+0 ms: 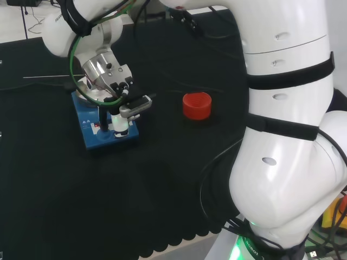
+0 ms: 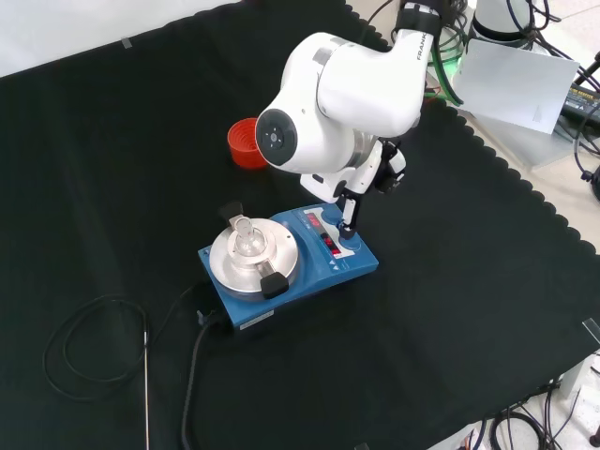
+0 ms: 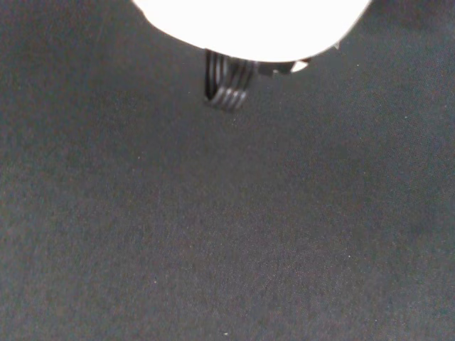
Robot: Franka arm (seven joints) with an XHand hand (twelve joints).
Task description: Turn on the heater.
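Robot arm [image 2: 347, 84] over black cloth [image 2: 487, 281] w/ blue heater [image 2: 281, 281] near cloth's middle; two-finger gripper w/ fingers down on front panel; heater prob. heavy, rigid, needs pressing, not gripping.

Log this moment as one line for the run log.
phase: pressing control | hand: both gripper fingers pointed down onto heater front panel | plate: small glass flask | red ring: apart on cloth
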